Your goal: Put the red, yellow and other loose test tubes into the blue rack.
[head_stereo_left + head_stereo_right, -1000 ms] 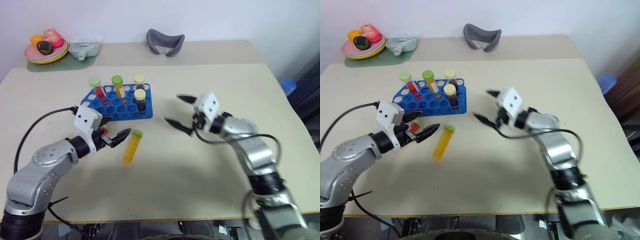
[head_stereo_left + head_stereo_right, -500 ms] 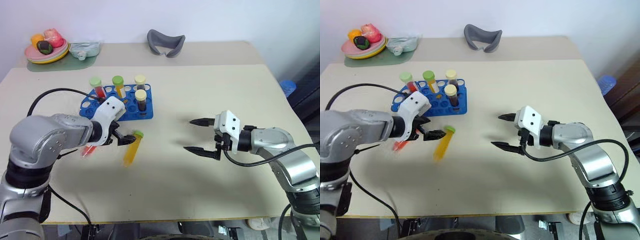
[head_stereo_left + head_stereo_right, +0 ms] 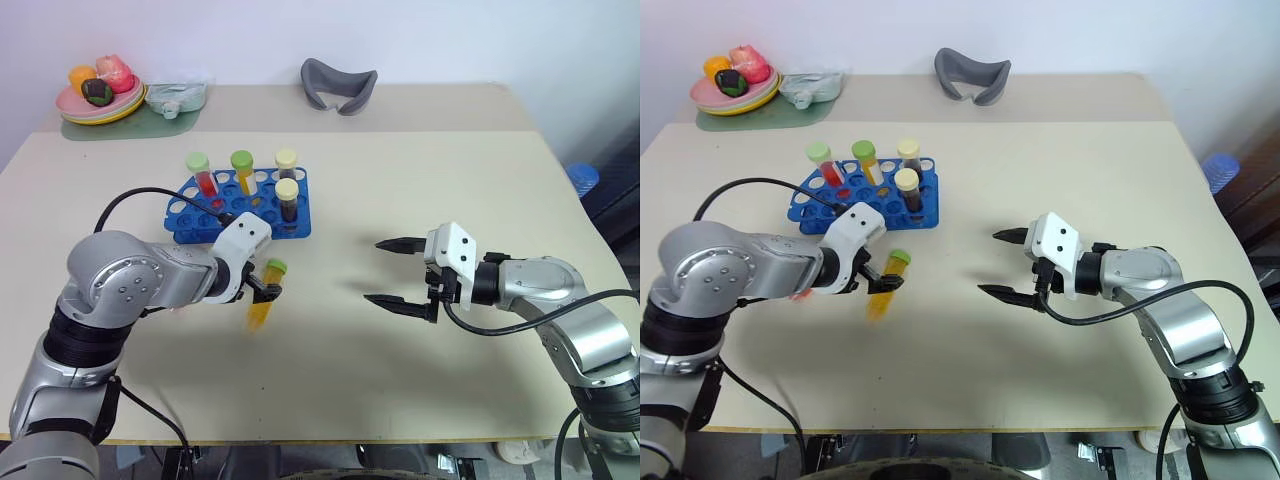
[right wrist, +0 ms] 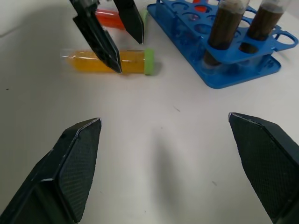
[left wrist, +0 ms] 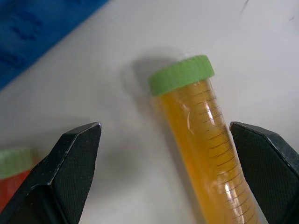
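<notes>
Swung down since earlier, left gripper (image 5: 166, 177) jaws gape wide astride the lying yellow tube (image 5: 205, 154), ready to pinch; right gripper (image 3: 393, 272) waits wide open, empty.

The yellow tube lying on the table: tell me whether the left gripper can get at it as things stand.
Probably yes. The left gripper is open, its fingers either side of the yellow tube, which lies flat on the table with nothing over it. The red tube lies beside it, clear of the gap.

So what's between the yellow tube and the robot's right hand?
Just bare table. In the left eye view, nothing lies between the yellow tube and the right hand.
</notes>
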